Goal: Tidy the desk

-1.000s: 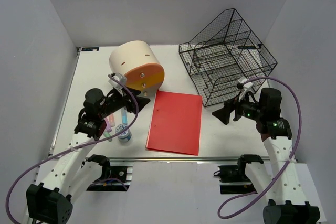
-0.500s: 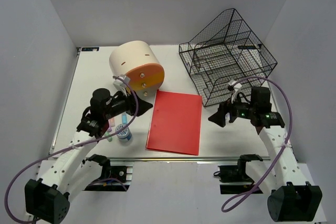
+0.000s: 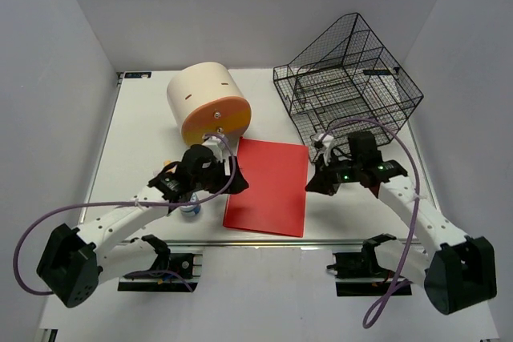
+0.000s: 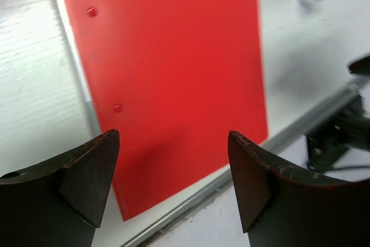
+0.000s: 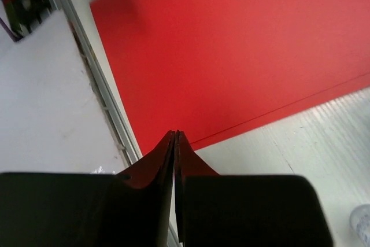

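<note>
Worry: left claw point(image 4: 172, 146) gapes open over the red folder point(image 3: 267, 187) mid-frame, right claw's point(image 5: 175, 138) pinched shut empty, so a flat push could slide it off the table point(image 3: 136, 142).

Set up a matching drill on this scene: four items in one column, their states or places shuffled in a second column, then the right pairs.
Column one:
1. left claw
2. right claw
3. red folder
4. wire-mesh rack

Column two:
A. stands at the far right
B. open wide
C. shut, holding nothing
D. lies flat between both claws

Pairs: 1-B, 2-C, 3-D, 4-A.
</note>
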Motion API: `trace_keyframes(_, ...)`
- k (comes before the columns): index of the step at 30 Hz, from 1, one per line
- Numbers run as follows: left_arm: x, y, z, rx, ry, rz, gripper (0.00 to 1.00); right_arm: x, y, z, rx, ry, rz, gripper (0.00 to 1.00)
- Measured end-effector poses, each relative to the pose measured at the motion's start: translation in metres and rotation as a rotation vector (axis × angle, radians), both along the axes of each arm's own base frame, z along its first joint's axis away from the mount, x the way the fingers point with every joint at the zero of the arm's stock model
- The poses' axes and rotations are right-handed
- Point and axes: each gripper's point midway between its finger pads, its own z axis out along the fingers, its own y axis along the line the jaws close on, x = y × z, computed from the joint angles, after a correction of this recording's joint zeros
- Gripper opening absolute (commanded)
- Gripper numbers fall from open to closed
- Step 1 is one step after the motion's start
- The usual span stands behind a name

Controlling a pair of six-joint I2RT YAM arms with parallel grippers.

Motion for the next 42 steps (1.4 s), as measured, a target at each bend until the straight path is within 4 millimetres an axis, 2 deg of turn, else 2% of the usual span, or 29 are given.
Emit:
trace_keyframes(4, 0.002, 0.010, -0.027, 0.121, 0.035, 0.083, 0.97, -0.004, 0.013, -0.022, -0.080, 0.019, 0.055, 0.06)
trace_keyframes(12, 0.002, 0.025, -0.078, 0.320, 0.106, 0.182, 0.98, -0.003, 0.023, -0.073, -0.288, 0.001, 0.121, 0.02)
trace_keyframes(15, -0.001, 0.027, -0.090, 0.362, 0.123, 0.188, 0.98, -0.002, 0.021, -0.095, -0.371, 0.012, 0.127, 0.00)
trace_keyframes(19, 0.000, 0.023, -0.093, 0.355, 0.126, 0.189, 0.98, 0.002, 0.015, -0.116, -0.465, 0.010, 0.117, 0.00)
trace_keyframes(28, -0.001, 0.005, -0.087, 0.276, 0.132, 0.145, 0.98, 0.015, 0.024, -0.120, -0.516, -0.029, 0.120, 0.00)
trace_keyframes(36, -0.008, 0.001, -0.091, 0.250, 0.155, 0.118, 0.97, 0.028, 0.039, -0.121, -0.518, -0.050, 0.128, 0.00)
trace_keyframes(39, -0.007, 0.000, -0.091, 0.229, 0.151, 0.119, 0.94, 0.031, 0.043, -0.121, -0.522, -0.054, 0.126, 0.00)
trace_keyframes(42, -0.008, -0.006, -0.090, 0.184, 0.148, 0.110, 0.87, 0.036, 0.045, -0.121, -0.526, -0.067, 0.119, 0.00)
